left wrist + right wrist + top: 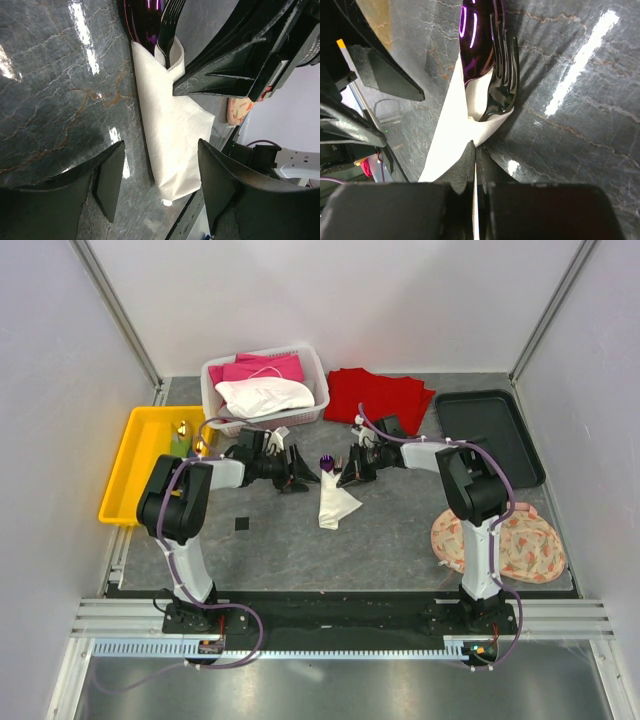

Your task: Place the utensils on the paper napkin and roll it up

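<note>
The paper napkin (335, 504) lies rolled into a narrow cone on the grey table, its narrow mouth toward the back. A shiny purple spoon (475, 40) and a dark fork (504, 75) stick out of that mouth. My right gripper (476, 156) is shut, pinching the napkin's (451, 145) edge just below the utensils. My left gripper (160, 186) is open, its fingers (107, 182) to the left of the roll's (170, 135) narrow end without touching it. In the top view the left gripper (300, 480) and the right gripper (346, 476) flank the purple tip (325, 462).
A yellow tray (130, 465) at the left holds gold-ended pieces. A white basket (212, 390) with pink and white cloths stands at the back. A red cloth (380, 395) and a black tray (490, 435) lie to the right. A patterned round mat (520, 545) lies near my right arm.
</note>
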